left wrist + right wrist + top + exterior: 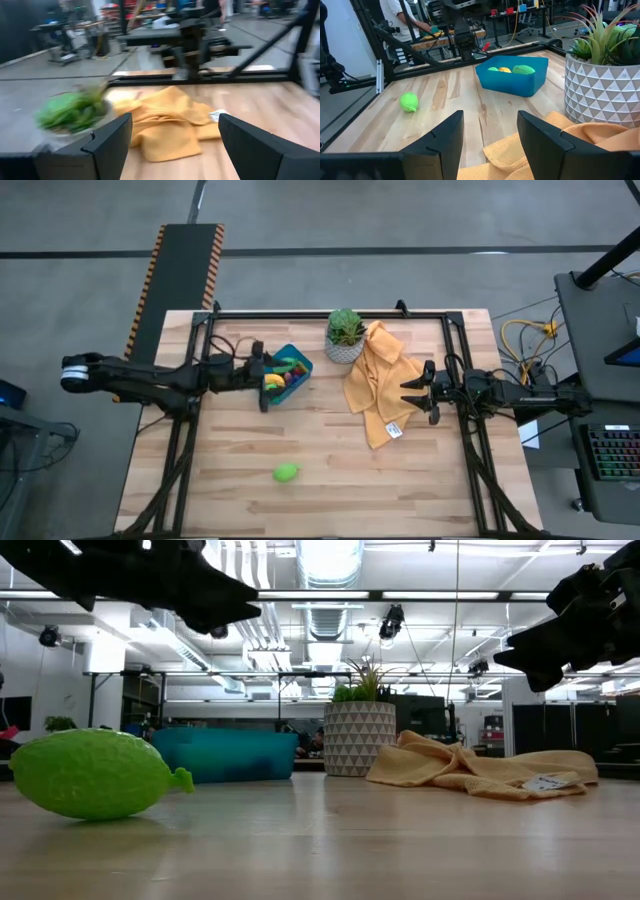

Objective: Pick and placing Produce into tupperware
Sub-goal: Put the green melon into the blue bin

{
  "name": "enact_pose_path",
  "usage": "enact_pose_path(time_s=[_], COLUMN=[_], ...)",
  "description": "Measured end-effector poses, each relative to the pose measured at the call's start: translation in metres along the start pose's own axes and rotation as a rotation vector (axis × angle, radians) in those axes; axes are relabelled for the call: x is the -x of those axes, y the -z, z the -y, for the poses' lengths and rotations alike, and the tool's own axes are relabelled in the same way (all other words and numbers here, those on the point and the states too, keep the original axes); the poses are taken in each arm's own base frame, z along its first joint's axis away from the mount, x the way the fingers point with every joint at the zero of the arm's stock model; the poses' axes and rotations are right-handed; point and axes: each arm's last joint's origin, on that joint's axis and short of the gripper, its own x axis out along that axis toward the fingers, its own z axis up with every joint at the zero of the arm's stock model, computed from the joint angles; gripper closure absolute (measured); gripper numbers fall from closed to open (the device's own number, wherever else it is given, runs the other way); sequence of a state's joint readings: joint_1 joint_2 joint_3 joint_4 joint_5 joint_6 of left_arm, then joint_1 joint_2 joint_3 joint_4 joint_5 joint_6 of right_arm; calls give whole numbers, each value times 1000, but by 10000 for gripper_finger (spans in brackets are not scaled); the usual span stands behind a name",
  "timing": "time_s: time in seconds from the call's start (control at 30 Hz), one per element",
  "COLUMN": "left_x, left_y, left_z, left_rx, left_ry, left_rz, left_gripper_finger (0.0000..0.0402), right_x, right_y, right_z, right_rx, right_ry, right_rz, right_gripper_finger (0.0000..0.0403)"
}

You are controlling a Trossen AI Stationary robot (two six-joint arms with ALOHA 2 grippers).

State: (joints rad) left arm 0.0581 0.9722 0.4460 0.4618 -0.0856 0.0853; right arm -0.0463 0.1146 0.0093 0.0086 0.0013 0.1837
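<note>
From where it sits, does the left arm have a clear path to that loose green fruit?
Probably yes. The green fruit lies alone on bare table, and the left end effector, open and empty, hovers by the blue tupperware with nothing between them.

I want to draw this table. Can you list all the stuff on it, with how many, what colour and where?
Box: one, blue, back left part of the table, by the left gripper.
Toy food in the box: several pieces, yellow, green, purple and red.
Toy lime: one, bright green, alone near the front edge.
Plant: one, green, in a white patterned pot, back middle.
Cloth: one, yellow, crumpled, right of the pot, with a small white tag.
Table: one, pale wood.
Left gripper: black, open, empty, above the box.
Right gripper: black, open, empty, over the cloth.
</note>
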Motion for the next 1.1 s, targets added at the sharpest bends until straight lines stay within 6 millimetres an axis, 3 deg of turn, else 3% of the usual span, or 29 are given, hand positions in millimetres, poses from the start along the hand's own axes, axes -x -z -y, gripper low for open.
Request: enact_pose_path(time_s=[0.23,0.47,0.63,0.8,1.1], left_x=[7,20,27,20,0], left_y=[-15,-46,-62,-70,-84], left_z=[39,85,111,132,149], left_rx=[-73,-191,-255,-268,-243], left_ry=[88,92,107,156,152], left_rz=[45,114,56,6,5], left_gripper_finger=[121,121,121,121,121], right_x=[0,0,0,0,0], right_y=[0,0,0,0,0], right_z=[0,0,0,0,0], right_rx=[-18,-18,-19,-18,-18], right_ry=[0,0,0,0,0], right_rz=[0,0,0,0,0], right_gripper_finger=[225,225,225,225,225])
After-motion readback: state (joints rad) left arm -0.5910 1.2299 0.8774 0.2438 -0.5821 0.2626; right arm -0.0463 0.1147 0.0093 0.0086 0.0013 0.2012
